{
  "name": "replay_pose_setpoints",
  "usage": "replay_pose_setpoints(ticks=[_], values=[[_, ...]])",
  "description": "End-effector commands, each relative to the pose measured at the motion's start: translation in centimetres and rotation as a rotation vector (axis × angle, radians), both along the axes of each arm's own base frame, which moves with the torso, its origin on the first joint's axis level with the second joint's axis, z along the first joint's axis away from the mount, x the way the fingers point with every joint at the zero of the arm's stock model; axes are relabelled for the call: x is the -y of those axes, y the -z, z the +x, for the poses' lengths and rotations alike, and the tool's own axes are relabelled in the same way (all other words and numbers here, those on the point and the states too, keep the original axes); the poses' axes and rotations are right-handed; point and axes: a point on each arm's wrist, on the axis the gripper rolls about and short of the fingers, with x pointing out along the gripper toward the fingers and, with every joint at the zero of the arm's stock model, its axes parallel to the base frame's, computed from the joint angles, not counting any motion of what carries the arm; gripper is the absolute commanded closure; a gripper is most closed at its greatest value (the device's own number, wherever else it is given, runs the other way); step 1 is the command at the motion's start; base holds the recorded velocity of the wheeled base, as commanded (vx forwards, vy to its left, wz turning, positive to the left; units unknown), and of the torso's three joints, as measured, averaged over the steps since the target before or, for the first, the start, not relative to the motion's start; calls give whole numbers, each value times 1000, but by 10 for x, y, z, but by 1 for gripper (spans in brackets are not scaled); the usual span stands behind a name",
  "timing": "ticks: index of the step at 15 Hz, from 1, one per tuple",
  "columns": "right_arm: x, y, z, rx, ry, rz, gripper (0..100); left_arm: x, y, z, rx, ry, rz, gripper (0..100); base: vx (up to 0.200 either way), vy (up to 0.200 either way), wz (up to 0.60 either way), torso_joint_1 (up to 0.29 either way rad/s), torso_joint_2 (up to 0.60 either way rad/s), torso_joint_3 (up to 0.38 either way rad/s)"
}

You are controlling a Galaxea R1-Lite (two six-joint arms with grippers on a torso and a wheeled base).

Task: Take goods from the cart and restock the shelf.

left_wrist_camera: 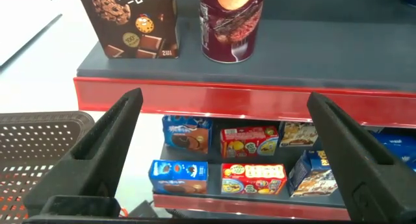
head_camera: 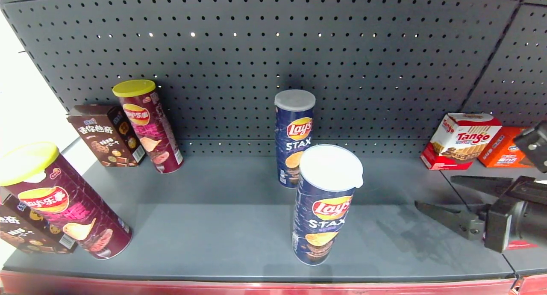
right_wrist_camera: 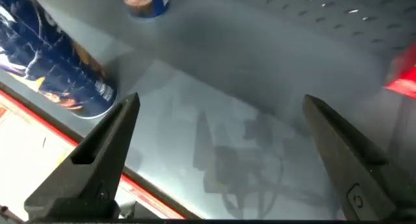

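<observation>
Two blue chip cans stand upright on the grey shelf [head_camera: 222, 218]: one at the front [head_camera: 324, 205], one behind it near the pegboard [head_camera: 294, 137]. My right gripper [head_camera: 436, 193] hovers open and holding nothing over the shelf, to the right of the front can and apart from it. In the right wrist view the right gripper [right_wrist_camera: 221, 102] is spread wide above bare shelf, with the front blue can [right_wrist_camera: 58, 62] off to one side. My left gripper [left_wrist_camera: 225, 100] is open and holding nothing, in front of the shelf's red front edge [left_wrist_camera: 260, 97]. A black mesh cart basket [left_wrist_camera: 39, 146] lies beside it.
Two maroon chip cans [head_camera: 147, 124] [head_camera: 64, 201] and brown cookie boxes [head_camera: 107, 134] [head_camera: 21, 231] fill the shelf's left side. A red-white wafer box [head_camera: 463, 139] and an orange box [head_camera: 500, 147] sit at the right. Small snack boxes [left_wrist_camera: 250, 159] line the lower shelf.
</observation>
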Motion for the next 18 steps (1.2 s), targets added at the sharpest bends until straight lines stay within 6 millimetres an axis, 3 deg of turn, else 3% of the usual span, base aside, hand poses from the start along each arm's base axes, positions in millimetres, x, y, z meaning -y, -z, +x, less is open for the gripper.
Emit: replay_pose_setpoints(ticks=[1,10,18], values=[[-16,9,10,-44,-48,-25,0,0,0,0,-1,-1,-1,0,0,0,0,0,0,0],[-52,30,25,-96,-135,-70,0,0,0,0,-1,-1,-1,0,0,0,0,0,0,0],[-74,33,41,-114,-160,-92,0,0,0,0,-1,-1,-2,0,0,0,0,0,0,0]])
